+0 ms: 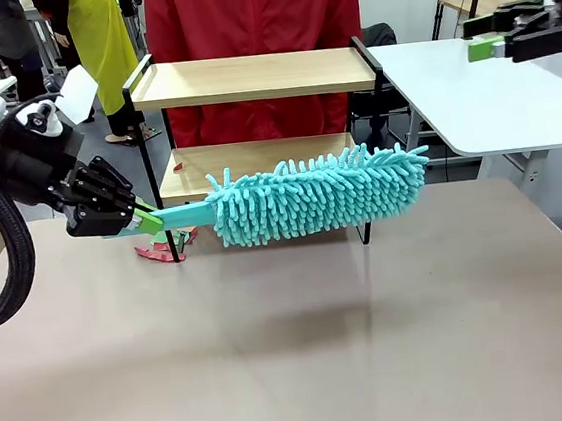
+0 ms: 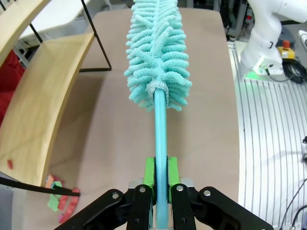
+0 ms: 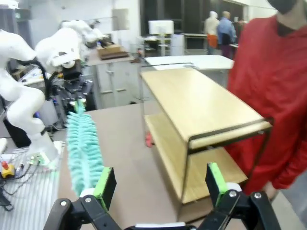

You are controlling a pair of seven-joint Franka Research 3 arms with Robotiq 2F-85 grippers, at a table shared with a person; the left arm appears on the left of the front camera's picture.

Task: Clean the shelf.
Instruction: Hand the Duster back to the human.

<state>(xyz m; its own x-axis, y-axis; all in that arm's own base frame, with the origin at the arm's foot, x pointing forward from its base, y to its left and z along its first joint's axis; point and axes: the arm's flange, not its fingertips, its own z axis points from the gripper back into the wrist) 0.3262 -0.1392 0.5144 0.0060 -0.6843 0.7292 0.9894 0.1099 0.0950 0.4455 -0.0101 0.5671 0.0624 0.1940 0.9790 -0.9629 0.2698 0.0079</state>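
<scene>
Risk: left gripper, pinching the duster handle, could snag fringes on the shelf frame and twist its grip.

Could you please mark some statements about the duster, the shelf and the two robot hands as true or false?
1. The left hand is shut on the handle of the teal duster. True.
2. The right hand holds a cloth. False: it is open and holds nothing, raised at the right.
3. The top board of the shelf carries a stack of boxes. False: nothing lies on it.
4. Small red and green scraps lie on the table by the shelf's foot. True.
5. A person in a red top stands behind the shelf. True.
</scene>
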